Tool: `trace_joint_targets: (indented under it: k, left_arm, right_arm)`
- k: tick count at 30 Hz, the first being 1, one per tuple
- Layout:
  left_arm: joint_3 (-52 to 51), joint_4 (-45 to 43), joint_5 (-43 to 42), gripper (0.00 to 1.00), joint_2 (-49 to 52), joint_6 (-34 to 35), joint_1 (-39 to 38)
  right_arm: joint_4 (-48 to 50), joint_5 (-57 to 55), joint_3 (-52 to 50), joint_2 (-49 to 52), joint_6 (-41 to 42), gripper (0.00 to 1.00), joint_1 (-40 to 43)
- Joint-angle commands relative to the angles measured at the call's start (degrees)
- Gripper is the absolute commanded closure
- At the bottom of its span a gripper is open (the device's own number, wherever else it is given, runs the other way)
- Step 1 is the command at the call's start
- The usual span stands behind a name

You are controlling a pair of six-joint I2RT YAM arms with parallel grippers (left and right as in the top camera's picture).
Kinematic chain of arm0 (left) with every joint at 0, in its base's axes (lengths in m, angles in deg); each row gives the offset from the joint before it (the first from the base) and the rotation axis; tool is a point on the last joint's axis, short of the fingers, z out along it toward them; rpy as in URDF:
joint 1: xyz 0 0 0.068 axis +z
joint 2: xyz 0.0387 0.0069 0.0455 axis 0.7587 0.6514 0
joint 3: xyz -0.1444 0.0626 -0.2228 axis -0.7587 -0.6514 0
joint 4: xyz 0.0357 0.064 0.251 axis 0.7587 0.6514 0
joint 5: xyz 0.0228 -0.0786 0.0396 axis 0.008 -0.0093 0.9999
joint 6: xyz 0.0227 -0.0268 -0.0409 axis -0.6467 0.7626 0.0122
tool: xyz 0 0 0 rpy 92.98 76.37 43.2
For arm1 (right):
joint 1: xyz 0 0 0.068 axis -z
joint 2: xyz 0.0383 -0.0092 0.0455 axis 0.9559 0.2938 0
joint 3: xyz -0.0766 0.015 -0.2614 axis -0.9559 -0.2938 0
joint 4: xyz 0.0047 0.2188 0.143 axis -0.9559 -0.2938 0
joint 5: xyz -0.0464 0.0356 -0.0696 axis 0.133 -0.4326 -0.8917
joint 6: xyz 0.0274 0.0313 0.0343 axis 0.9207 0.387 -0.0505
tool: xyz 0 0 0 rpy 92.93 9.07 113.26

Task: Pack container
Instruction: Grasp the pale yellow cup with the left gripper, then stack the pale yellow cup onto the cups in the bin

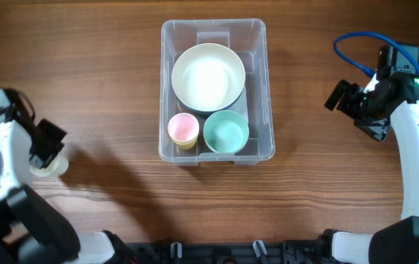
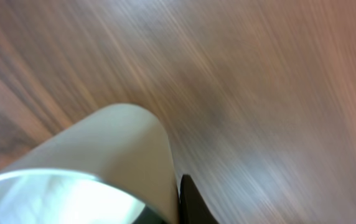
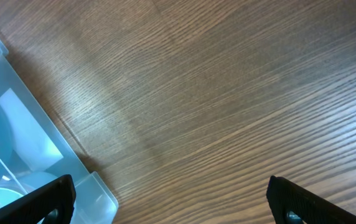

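The clear plastic container [image 1: 168, 88] stands in the middle of the table. It holds a large cream bowl [image 1: 208, 76], a pink cup [image 1: 183, 130] and a mint green bowl [image 1: 226, 131]. My left gripper [image 1: 47, 150] at the far left is shut on a cream cup [image 1: 54, 166], which shows close up in the lower left of the left wrist view [image 2: 109, 155]. My right gripper [image 1: 345, 99] is open and empty, to the right of the container. The container's corner shows in the right wrist view [image 3: 16, 143], with the gripper's fingertips [image 3: 172, 199] spread wide over bare wood.
A blue cable [image 1: 356, 51] loops above the right arm. The brown wooden table [image 1: 107, 59] surrounds the container.
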Motion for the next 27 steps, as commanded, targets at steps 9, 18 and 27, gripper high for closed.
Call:
trace_joint_targets:
  k: [9,18,27]
  left_arm:
    - [23.85,4.59,-3.89,0.96,-10.19,-1.88,-56.65]
    - [23.85,11.06,5.05,0.96,3.76,-1.11,-66.16]
    - [23.82,16.02,5.16,0.96,3.65,0.17,-66.16]
  right_arm:
    - [0.72,-0.11,-0.31,0.11,-0.5,0.0,-0.13]
    - [0.81,-0.13,-0.31,0.11,-0.5,0.0,-0.13]
    - [0.81,-0.13,-0.31,0.11,-0.48,0.0,-0.13]
